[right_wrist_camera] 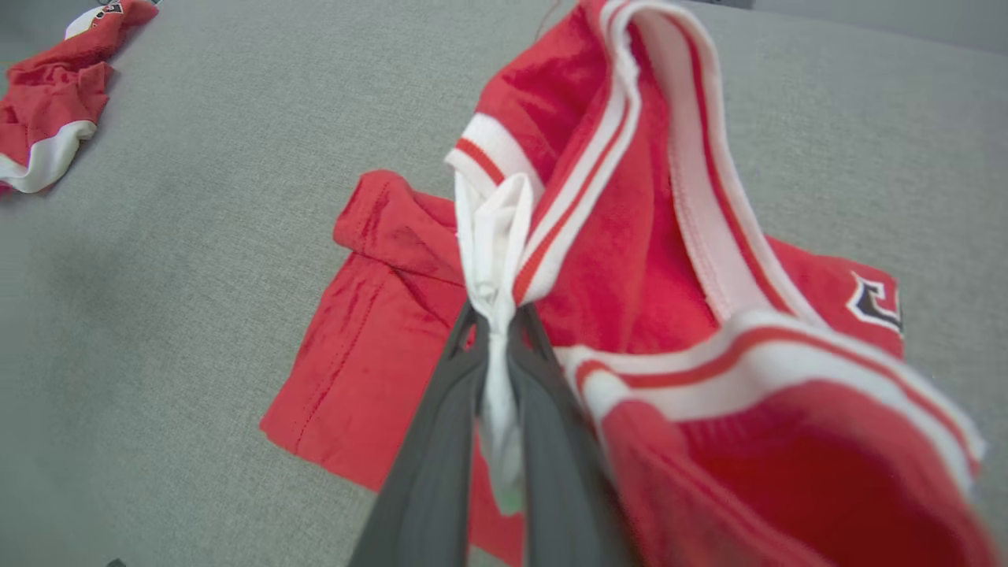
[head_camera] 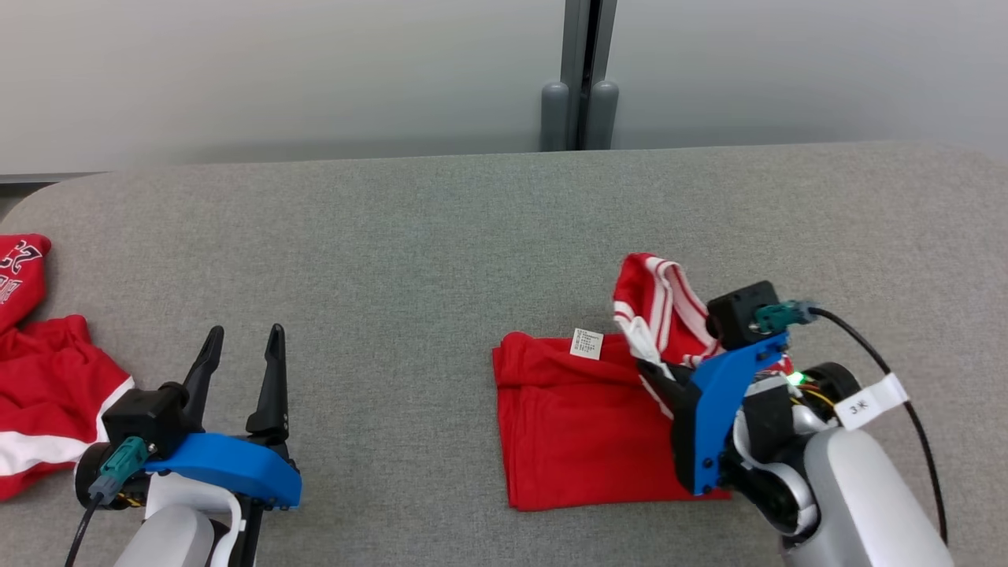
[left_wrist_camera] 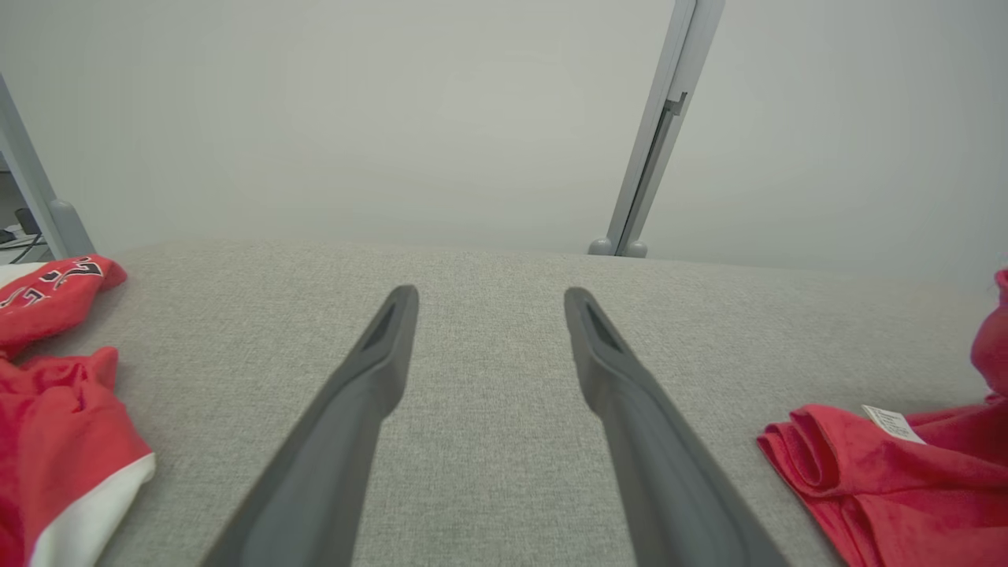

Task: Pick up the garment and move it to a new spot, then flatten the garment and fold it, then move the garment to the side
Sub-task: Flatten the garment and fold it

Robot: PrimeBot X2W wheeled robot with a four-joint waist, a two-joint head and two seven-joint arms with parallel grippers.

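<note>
Trim (right_wrist_camera: 492, 236) of white striped knit on the soft red jersey garment (head_camera: 583, 425) is bunching between my right fingers (right_wrist_camera: 453, 409), which are clamping it aloft. The rest is lying folded square on the grey woven counter (head_camera: 394, 236). My left fingers (left_wrist_camera: 378, 362) are hanging apart, empty. A second crumpled red garment (head_camera: 47, 394) is lying well to the left, making two garments.

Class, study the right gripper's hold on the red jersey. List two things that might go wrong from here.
1. The right gripper pinches just a thin bunch of white trim; it may slip free mid-fold.
2. The left gripper hangs open, apart from the red jersey, so nothing pins the flat part; a pull might drag it and spoil the fold.
</note>
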